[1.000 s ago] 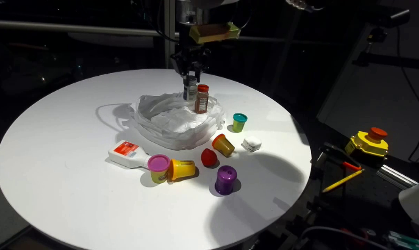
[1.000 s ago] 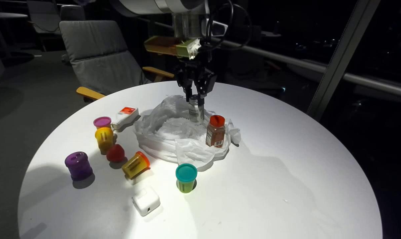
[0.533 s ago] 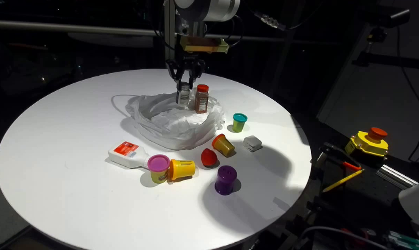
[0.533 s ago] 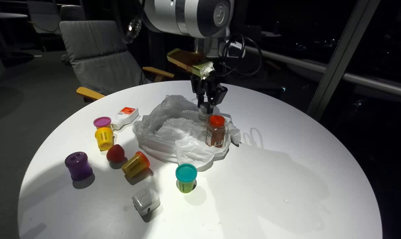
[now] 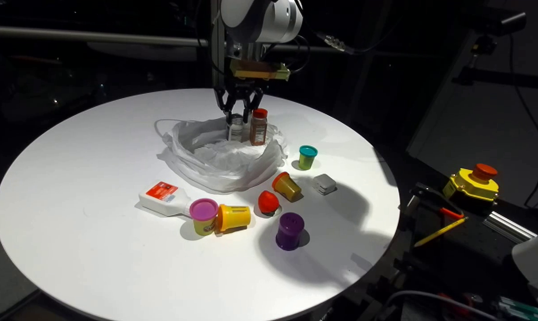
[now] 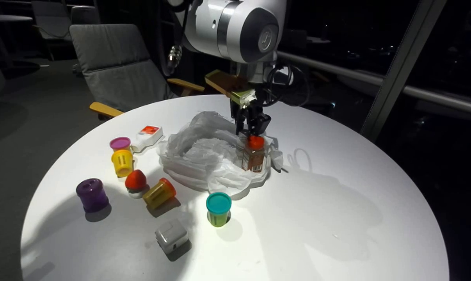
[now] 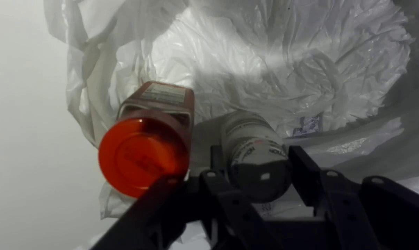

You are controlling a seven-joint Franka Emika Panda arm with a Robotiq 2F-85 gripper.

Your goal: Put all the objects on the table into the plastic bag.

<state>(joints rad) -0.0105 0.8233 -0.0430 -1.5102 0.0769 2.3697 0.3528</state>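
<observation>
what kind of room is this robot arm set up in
Probably an office or lounge area fitted out for robot work: a grey armchair stands by the round white table, a second table shows farther back, and a red emergency-stop button sits off to the side.

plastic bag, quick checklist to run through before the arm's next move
Plastic bag gaping upward: ok, in both exterior views.
Dark-topped bottle inside the bag's rim: ok.
Bottle standing on the bag's floor: cannot tell, contact at its base is unclear.
Bottle gripped: cannot tell; the fingers sit at either side, but whether they press on it does not show.
Red-capped jar clear of the fingers: cannot tell; it stands close beside them.
Everything bagged: not ok; the teal-lidded tub, purple pot and pale block, among others, are outside.
</observation>
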